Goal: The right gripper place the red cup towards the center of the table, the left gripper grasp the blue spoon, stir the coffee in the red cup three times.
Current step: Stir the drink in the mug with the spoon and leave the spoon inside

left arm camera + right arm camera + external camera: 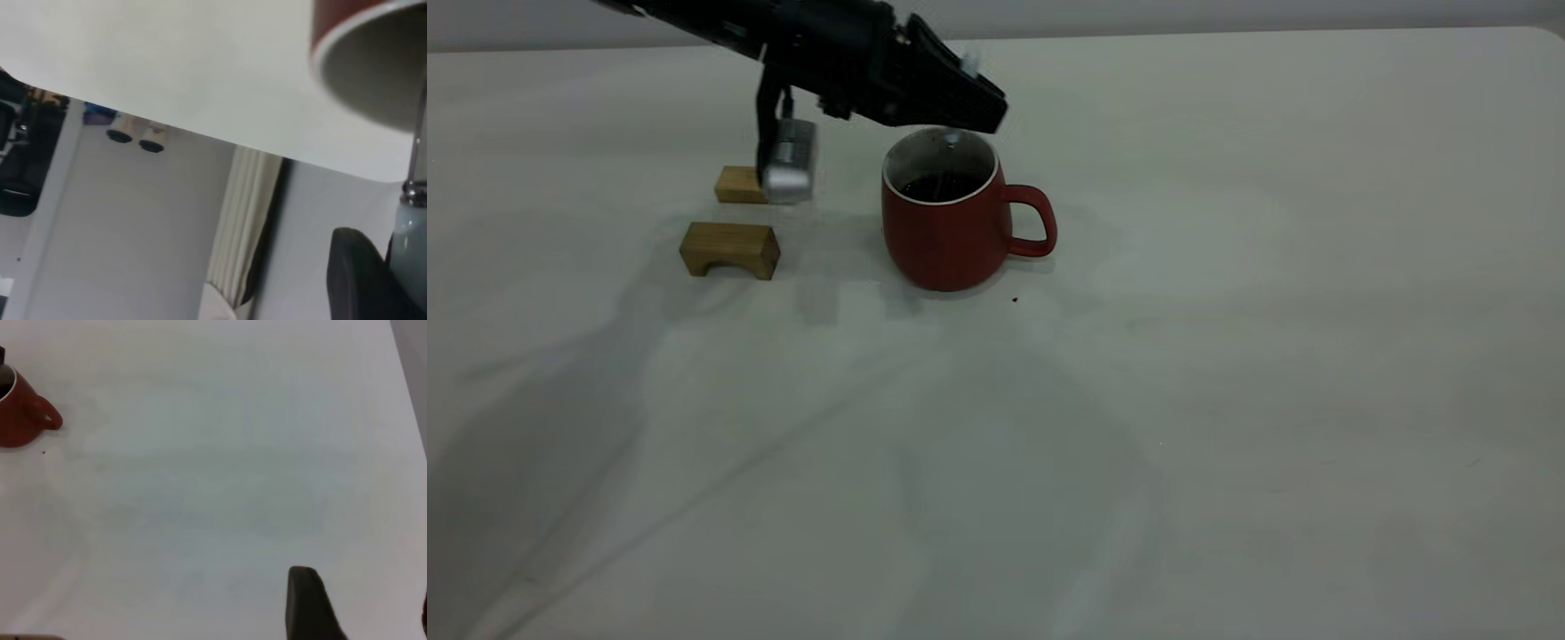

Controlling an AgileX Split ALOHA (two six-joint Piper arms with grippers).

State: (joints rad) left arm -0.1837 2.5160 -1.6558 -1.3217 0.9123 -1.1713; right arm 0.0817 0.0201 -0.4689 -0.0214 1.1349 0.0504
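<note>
The red cup (951, 222) stands on the table (1227, 400) toward the far edge, left of centre, so its placement appears done. The left tool (969, 98) hangs over its rim, pinching the blue spoon (408, 247), whose stem dips toward the coffee (943, 185); stirring seems underway. The right tool (310, 607) hovers well apart; its jaws are open, but their exact spread cannot be told.
</note>
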